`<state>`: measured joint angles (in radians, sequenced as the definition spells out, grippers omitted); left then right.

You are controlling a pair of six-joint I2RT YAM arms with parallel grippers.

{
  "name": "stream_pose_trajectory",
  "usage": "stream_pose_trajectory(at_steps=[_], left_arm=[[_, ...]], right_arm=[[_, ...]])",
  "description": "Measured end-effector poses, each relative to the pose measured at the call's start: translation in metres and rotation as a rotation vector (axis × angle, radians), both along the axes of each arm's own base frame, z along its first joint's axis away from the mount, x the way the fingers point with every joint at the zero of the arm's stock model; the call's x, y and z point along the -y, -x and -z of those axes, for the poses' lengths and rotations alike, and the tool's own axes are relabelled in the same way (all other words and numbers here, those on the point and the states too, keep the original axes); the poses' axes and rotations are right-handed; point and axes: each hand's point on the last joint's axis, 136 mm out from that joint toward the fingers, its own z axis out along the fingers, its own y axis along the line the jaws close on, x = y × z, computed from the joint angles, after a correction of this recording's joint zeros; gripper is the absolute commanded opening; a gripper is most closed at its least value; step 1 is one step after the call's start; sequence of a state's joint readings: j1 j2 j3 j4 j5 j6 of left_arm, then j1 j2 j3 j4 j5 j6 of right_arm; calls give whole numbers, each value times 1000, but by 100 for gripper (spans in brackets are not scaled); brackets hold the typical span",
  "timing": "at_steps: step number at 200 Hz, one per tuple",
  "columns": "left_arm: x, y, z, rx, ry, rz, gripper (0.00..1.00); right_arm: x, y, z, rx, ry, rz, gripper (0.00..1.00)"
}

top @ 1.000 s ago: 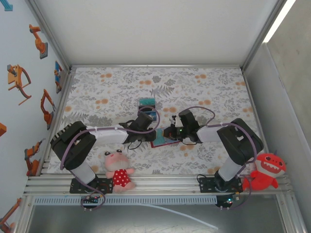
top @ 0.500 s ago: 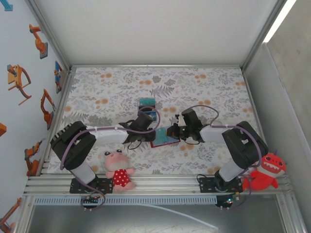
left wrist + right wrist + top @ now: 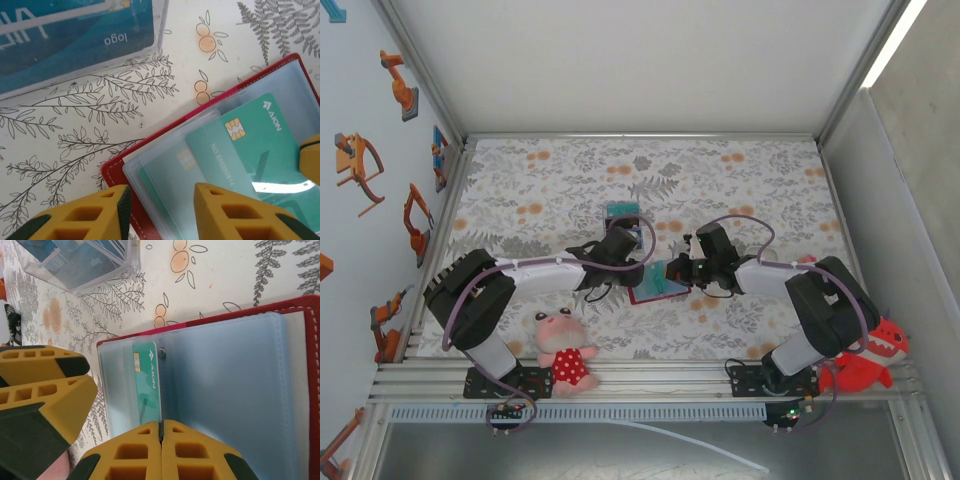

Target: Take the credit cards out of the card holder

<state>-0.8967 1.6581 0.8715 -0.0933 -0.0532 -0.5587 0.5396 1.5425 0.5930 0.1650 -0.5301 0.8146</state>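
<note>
Overhead view: the left gripper (image 3: 620,250) and right gripper (image 3: 672,272) meet tip to tip over a red folding card holder (image 3: 648,294) lying open on the floral-printed tablecloth (image 3: 750,180).

Right wrist view: the right gripper (image 3: 161,432) is clenched. Its two yellow fingers (image 3: 200,455) are pressed together on the near short edge of a thin rectangular teal credit card (image 3: 147,380). The card extends straight ahead of the fingertips, chip end farthest away, and is partly inside a clear plastic pocket. The card holder (image 3: 230,390) spreads ahead and to the right of these fingertips. A small metal stud (image 3: 162,354) sits just beside the card. The left gripper (image 3: 90,375) is close on the left.

Left wrist view: the left gripper (image 3: 161,192) is released, with its yellow fingers (image 3: 85,217) parted over the red stitched corner of the card holder (image 3: 112,172). Whether they touch it cannot be told. Ahead and to the right, the teal credit card (image 3: 245,145) sticks out of its pocket at an angle, and a finger (image 3: 311,160) of the right gripper is at its far end. A second teal card (image 3: 160,187) lies under the clear film between the fingertips. Farther ahead on the left is a transparent plastic box (image 3: 161,25) holding a blue card (image 3: 60,35).
</note>
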Motion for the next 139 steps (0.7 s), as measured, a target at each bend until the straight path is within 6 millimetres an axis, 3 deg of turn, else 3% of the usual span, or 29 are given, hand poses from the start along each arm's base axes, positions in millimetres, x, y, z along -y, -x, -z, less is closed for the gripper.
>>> stream_pose_trajectory(at_steps=[41,98,139], left_arm=[[6,2,-6,23,-9,34,44],[30,8,-14,87,-73,99,45],[21,10,-1,97,-177,101,44]], right_arm=[[0,1,1,-3,2,0,0],[0,0,0,-2,2,-1,0],[1,1,2,-6,9,0,0]])
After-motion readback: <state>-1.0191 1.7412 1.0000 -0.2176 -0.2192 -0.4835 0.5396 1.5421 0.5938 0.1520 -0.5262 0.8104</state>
